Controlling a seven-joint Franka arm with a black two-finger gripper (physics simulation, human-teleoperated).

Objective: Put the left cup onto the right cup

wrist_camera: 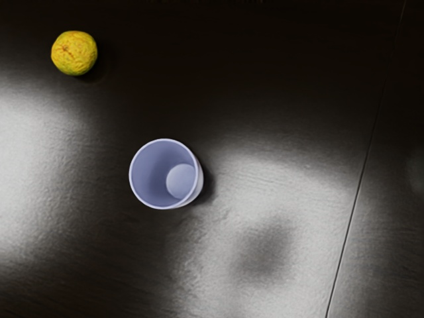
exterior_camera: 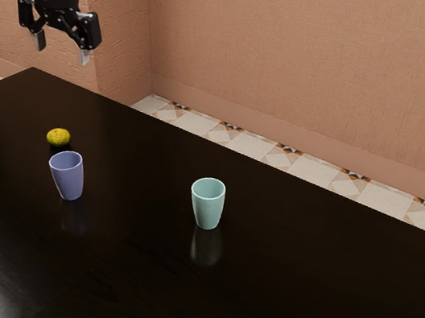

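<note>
A lavender cup stands upright on the dark table at the exterior view's left. A pale green cup stands upright to its right, well apart from it. My gripper hangs high above the table's far left corner, open, with nothing between its fingers. Seen from the wrist, the lavender cup is far below my hand, its mouth facing up and its inside empty.
A small yellow-green fruit lies just behind the lavender cup; from the wrist the fruit sits apart from the cup. The dark glossy table stretches wide. A wall corner stands behind the gripper.
</note>
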